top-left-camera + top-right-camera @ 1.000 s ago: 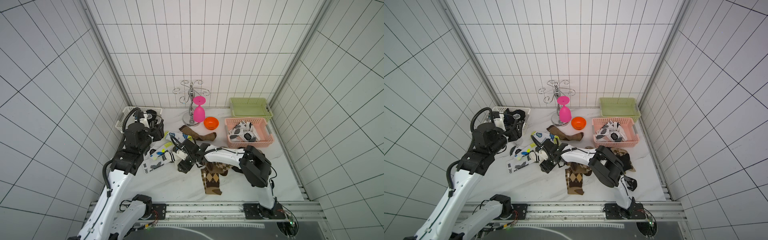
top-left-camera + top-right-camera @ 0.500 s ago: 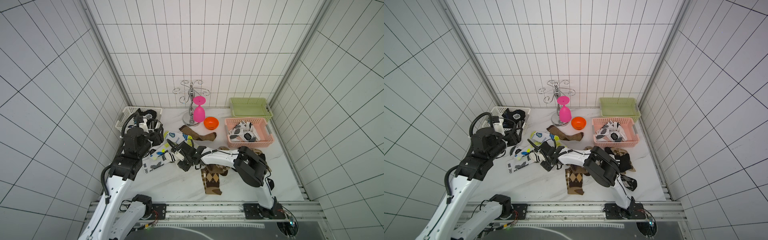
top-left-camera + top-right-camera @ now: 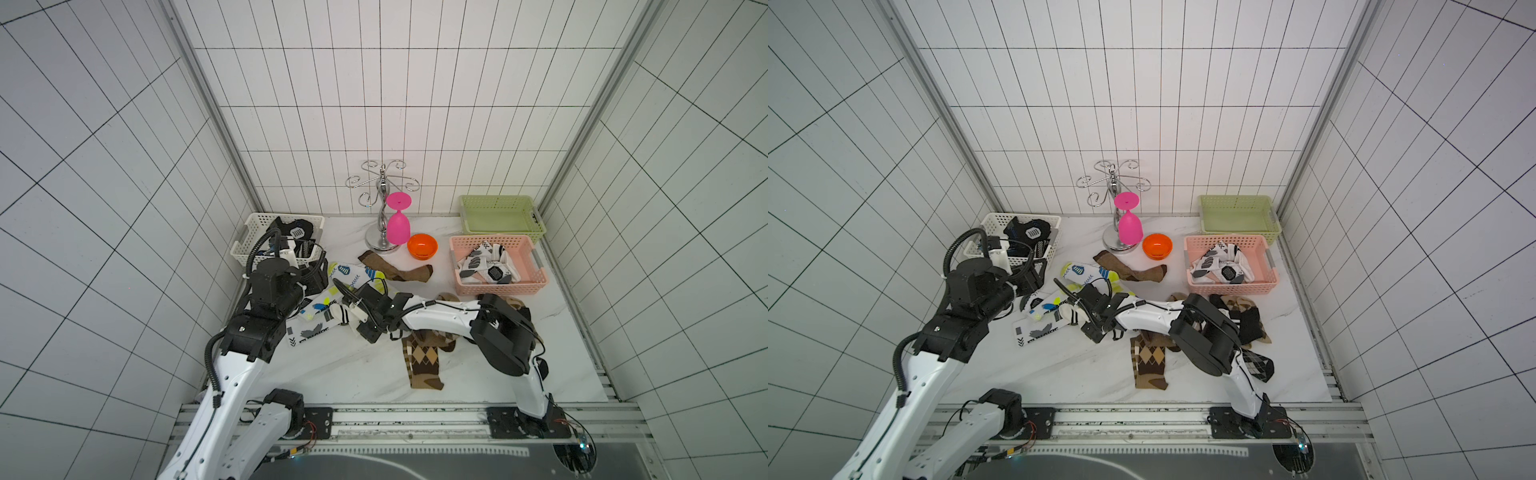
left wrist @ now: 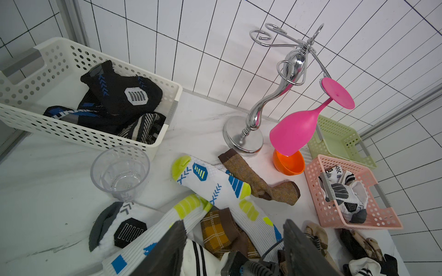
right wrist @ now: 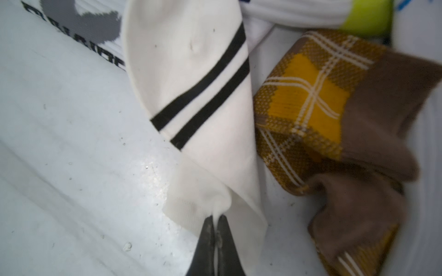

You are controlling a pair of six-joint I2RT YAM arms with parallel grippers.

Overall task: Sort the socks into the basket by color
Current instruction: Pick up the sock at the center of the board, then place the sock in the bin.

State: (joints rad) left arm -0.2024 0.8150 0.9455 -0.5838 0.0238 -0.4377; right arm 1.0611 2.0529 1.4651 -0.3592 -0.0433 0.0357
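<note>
1. The table (image 3: 332,374) carries three baskets. The white basket (image 3: 245,249) holds black socks, the pink basket (image 3: 498,289) holds white ones, and the green basket (image 3: 498,203) shows none. Loose socks lie heaped mid-table between the arms.
2. The striped sock (image 5: 191,71), white with two black bands, lies in that heap. It touches a plaid brown sock (image 5: 311,100) and overlaps a long printed sock (image 3: 316,330).
3. The left gripper (image 4: 235,241) stands wide apart with nothing in it, just above the same heap. The two arms are close enough that they may bump.
4. The right gripper (image 5: 216,221) is pinched tight on a small fold at the striped sock's edge. So thin a bite may slip on lifting, or the sock may drag its neighbours along.
5. The way to the pink basket passes near the pink glass (image 3: 398,226) and the orange bowl (image 3: 422,246). A dangling sock could catch either.
6. Only the right wrist view shows the pinch; in both top views the arm hides it. Only the left wrist view shows a clear cup (image 4: 119,172), which is not visible in either top view.
</note>
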